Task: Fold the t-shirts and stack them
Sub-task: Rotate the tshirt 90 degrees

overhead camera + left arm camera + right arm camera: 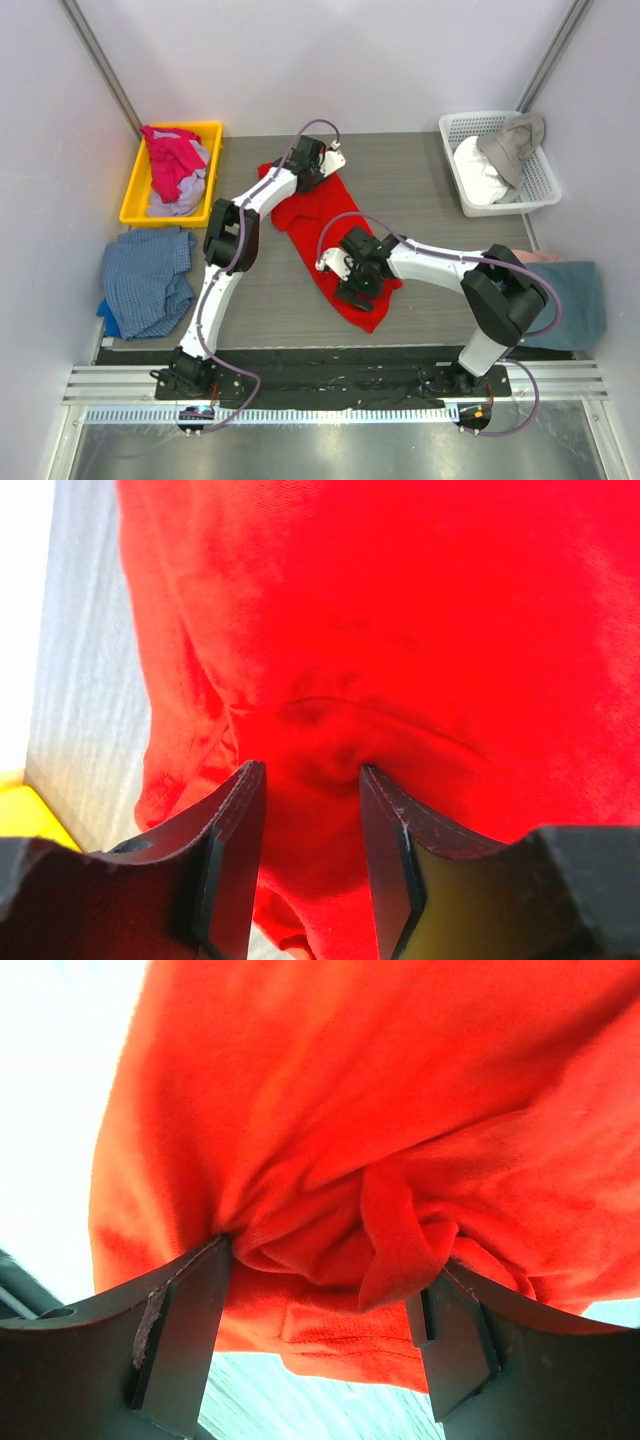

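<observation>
Left jaws stood part open on the red t-shirt (305, 222), with no fold pinched between both inner faces. Right jaws stood wider, clamped on a thick twisted bunch of the same garment, which hung around and below them. The red t-shirt lay on the grey surface (430, 200) just right of the yellow bin (135, 205), as a crumpled diagonal band running from level with the bin's far end toward the near edge. The left jaws touched the end nearer the bin and the right jaws held the end farther from it. Inside the bin a magenta-pink t-shirt (172, 155) lay over a pale lavender one (180, 200). A blue checked cloth (150, 275) lay just in front of the bin. A white basket (545, 175) holding pale cloths stood well to the bin's right.
</observation>
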{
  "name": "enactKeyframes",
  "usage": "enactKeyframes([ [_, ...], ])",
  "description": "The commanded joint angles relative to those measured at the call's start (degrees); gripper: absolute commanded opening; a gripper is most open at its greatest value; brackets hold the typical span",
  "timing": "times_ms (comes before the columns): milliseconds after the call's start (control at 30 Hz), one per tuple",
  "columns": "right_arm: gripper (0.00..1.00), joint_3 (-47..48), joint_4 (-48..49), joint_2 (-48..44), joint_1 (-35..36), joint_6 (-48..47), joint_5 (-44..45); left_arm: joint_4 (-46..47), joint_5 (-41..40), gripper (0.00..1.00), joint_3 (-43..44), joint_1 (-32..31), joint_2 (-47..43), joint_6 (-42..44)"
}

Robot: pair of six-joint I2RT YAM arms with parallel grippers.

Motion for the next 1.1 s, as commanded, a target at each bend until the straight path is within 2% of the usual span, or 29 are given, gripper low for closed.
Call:
enactKeyframes([
  [0, 0.77, 0.63, -1.44, 2.91, 2.99, 3.92, -6.98, 4.93, -0.55, 0.47, 2.34, -0.04, 3.82, 1.94],
  [500, 0.76, 6.25, -5.4, 2.29, 11.33, 3.66, -10.33, 11.62, 0.51, 0.5, 5.24, -0.48, 6.55, 6.6],
  [1067, 0.76, 12.5, -2.33, 7.83, 16.26, 2.87, -10.94, 12.76, 2.26, 0.51, 0.14, -6.45, 3.92, 6.95],
])
